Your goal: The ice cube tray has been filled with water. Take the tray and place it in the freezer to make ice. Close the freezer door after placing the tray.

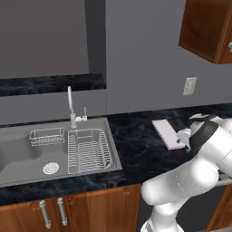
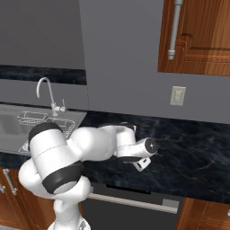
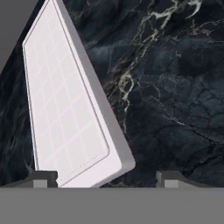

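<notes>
The ice cube tray (image 3: 70,105) lies flat on the dark marbled counter (image 3: 175,87), its near end between the fingers (image 3: 43,177) but nearer the left one, its long axis running away from the hand; the fingers stand apart, not yet clamped on it; leftward sits the sink (image 1: 18,154); a wood cabinet (image 1: 206,29) hangs overhead.
</notes>
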Robot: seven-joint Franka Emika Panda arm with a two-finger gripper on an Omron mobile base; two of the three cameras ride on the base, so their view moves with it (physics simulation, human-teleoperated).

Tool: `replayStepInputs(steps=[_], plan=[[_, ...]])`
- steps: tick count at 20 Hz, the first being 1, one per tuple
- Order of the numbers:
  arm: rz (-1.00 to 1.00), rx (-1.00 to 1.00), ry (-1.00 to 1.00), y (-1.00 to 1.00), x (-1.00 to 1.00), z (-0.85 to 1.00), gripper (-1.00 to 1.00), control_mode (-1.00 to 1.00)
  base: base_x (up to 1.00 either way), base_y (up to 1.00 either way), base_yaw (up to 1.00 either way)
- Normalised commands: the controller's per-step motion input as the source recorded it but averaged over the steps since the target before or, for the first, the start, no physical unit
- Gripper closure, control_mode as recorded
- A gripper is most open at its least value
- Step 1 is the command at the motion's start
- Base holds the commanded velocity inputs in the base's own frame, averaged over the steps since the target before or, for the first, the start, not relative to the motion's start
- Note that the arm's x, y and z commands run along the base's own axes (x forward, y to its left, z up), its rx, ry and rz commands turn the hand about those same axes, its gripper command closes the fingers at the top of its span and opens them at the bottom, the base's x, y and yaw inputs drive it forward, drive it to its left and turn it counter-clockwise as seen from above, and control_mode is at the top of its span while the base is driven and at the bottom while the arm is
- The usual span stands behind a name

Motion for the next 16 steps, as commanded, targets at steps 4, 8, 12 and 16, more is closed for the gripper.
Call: replayStepInputs(steps=[4,8,12,16], plan=[[0.03,0.0,-0.03,0.0,0.11,-0.17,-1.0,-1.0,0.0,0.0,0.0],[0.01,0.0,-0.04,0.0,0.17,-0.2,-1.0,-1.0,0.0,0.0,0.0],[0.0,0.0,-0.04,0.03,0.17,-0.22,-1.0,-1.0,0.0,0.0,0.0],[0.0,0.0,0.0,0.2,0.13,-0.41,-1.0,-1.0,0.0,0.0,0.0]])
